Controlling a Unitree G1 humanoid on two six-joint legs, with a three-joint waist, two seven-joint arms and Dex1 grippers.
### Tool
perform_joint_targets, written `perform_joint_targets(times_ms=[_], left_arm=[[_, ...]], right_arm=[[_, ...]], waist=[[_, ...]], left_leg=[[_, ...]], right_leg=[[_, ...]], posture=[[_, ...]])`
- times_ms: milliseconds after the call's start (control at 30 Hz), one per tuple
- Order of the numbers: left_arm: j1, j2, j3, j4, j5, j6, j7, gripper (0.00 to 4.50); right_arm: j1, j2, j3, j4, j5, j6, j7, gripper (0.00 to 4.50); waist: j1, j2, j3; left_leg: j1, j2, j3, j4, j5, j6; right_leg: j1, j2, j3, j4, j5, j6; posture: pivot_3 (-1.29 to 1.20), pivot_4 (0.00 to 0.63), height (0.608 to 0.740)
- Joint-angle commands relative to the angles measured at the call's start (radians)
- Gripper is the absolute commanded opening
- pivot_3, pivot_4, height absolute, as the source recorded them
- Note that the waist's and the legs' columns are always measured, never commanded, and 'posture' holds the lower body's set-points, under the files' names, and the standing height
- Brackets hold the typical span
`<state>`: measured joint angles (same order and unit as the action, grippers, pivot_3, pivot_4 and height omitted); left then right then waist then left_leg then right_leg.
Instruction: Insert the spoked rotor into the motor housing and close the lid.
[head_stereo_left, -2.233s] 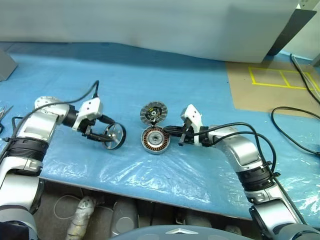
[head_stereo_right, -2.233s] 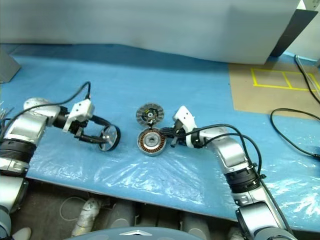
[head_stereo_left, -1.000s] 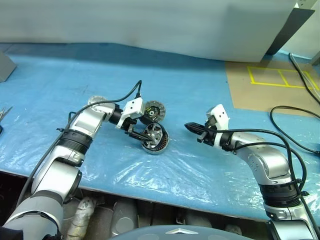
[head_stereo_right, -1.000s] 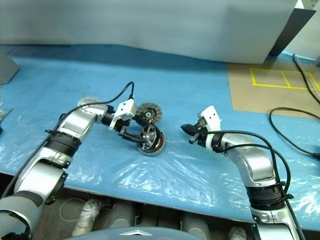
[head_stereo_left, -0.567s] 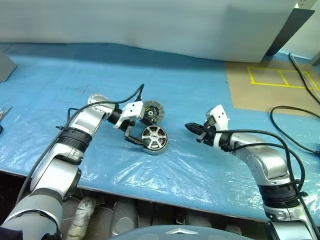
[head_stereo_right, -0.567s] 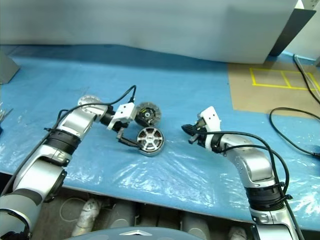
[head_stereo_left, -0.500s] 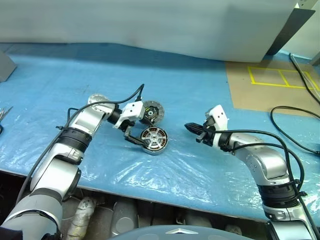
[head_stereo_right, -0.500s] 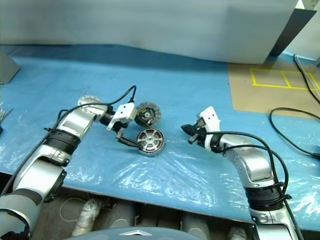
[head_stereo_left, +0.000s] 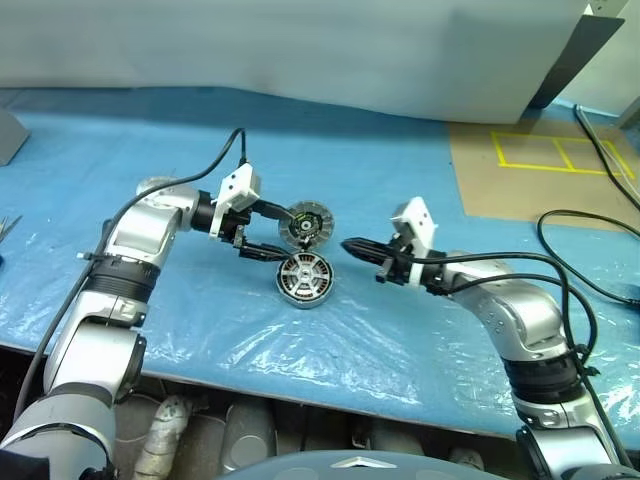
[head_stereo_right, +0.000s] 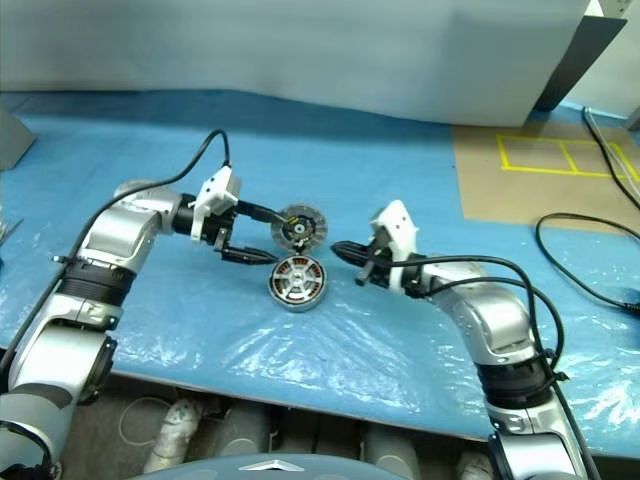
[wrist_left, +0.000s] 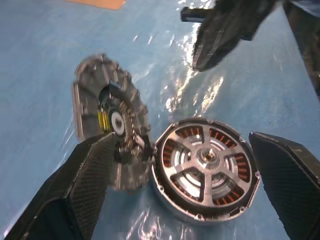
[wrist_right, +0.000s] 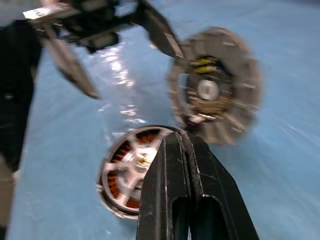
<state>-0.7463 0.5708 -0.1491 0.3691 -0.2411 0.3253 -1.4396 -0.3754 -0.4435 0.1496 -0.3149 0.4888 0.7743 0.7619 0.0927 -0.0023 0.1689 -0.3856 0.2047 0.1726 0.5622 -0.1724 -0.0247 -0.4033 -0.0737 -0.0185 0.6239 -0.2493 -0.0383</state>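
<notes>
**A:** So the silver-white spoked metal rotor (head_stereo_left: 304, 274) is now sitting inside the round grey motor housing with the copper windings (head_stereo_left: 285, 288). A second ago the left gripper (head_stereo_left: 270, 233) was pinching it; now its fingers are spread wide, holding nothing, and it's backed off. Insert step looks done to me.

**B:** Agreed, only the lid's left. That round grey ribbed lid with the black centre (wrist_left: 111, 122) leans tilted against the housing in the left wrist view; from the head it just looks close. Right gripper (head_stereo_left: 352, 246) is pinched closed and empty, moved in nearer.
</notes>
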Motion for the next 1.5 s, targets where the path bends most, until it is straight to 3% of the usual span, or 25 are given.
perform_joint_targets(times_ms=[33, 333, 467, 533, 833, 1067, 1300, 1400, 1500], left_arm=[[0.015, 0.018, 0.074, -0.046, -0.043, 0.06, 0.073, 4.49], [0.095, 0.061, 0.146, -0.148, -0.113, 0.183, 0.153, 4.49], [0.116, 0.063, 0.146, -0.178, -0.118, 0.2, 0.183, 4.49], [0.119, 0.06, 0.144, -0.186, -0.12, 0.203, 0.194, 4.49], [0.056, 0.023, 0.149, -0.073, -0.11, 0.146, 0.257, 4.49], [-0.069, -0.062, 0.138, 0.158, -0.075, 0.058, 0.313, 4.49], [-0.252, -0.104, 0.232, 0.457, -0.164, 0.148, 0.252, 4.49], [-0.323, -0.115, 0.288, 0.578, -0.187, 0.173, 0.241, 3.87], [-0.383, -0.143, 0.327, 0.694, -0.188, 0.178, 0.253, 2.88]], right_arm=[[-0.092, 0.04, 0.065, 0.097, -0.022, -0.027, 0.036, 0.0], [-0.192, 0.132, 0.158, 0.287, -0.073, -0.098, 0.125, 0.0], [-0.181, 0.089, 0.337, 0.458, -0.324, -0.272, 0.095, 0.0], [-0.173, 0.081, 0.364, 0.5, -0.375, -0.324, 0.095, 0.0], [-0.181, 0.116, 0.113, 0.335, -0.11, -0.156, 0.179, 0.0], [-0.187, 0.119, 0.033, 0.253, -0.051, -0.078, 0.144, 0.0], [-0.109, 0.058, -0.011, 0.158, -0.045, -0.029, 0.103, 0.0], [-0.073, 0.039, -0.019, 0.126, -0.048, -0.016, 0.079, 0.0], [-0.036, 0.024, -0.016, 0.099, -0.059, -0.009, 0.052, 0.0]], waist=[[-0.001, 0.0, 0.0], [0.001, 0.0, 0.0], [0.0, 0.0, 0.0], [-0.001, -0.001, -0.001], [0.003, -0.001, 0.0], [0.003, -0.001, 0.0], [0.006, -0.002, 0.0], [0.005, -0.002, 0.0], [0.007, -0.002, 0.0]], left_leg=[[0.0, 0.0, 0.0, 0.0, 0.0, 0.0], [-0.002, 0.0, 0.0, 0.0, 0.0, 0.0], [-0.002, 0.0, 0.0, 0.0, 0.0, 0.0], [0.0, 0.0, 0.0, 0.001, 0.0, 0.0], [0.003, 0.0, -0.001, 0.002, 0.0, 0.0], [-0.002, -0.001, -0.001, 0.002, 0.0, 0.0], [-0.003, -0.003, -0.001, 0.001, 0.0, 0.0], [-0.003, -0.003, -0.001, 0.001, 0.0, 0.0], [-0.003, -0.004, -0.002, 0.001, 0.0, 0.0]], right_leg=[[0.0, 0.0, 0.0, 0.0, 0.0, 0.0], [-0.001, -0.001, -0.001, 0.0, 0.0, 0.0], [-0.001, 0.0, -0.002, 0.0, 0.0, 0.0], [0.001, 0.0, -0.001, 0.0, 0.0, 0.0], [0.005, -0.001, 0.0, -0.001, 0.0, 0.0], [0.001, 0.0, -0.001, 0.0, 0.0, 0.0], [0.001, 0.0, -0.003, -0.001, 0.002, 0.003], [0.001, 0.0, -0.003, -0.001, 0.002, 0.003], [0.001, 0.0, -0.003, -0.001, 0.002, 0.003]], posture=[[0.0, 0.15, 0.74], [0.0, 0.15, 0.74], [0.0, 0.15, 0.74], [0.0, 0.15, 0.74], [0.0, 0.15, 0.74], [0.0, 0.15, 0.74], [0.0, 0.15, 0.74], [0.0, 0.15, 0.74], [0.0, 0.15, 0.74]])
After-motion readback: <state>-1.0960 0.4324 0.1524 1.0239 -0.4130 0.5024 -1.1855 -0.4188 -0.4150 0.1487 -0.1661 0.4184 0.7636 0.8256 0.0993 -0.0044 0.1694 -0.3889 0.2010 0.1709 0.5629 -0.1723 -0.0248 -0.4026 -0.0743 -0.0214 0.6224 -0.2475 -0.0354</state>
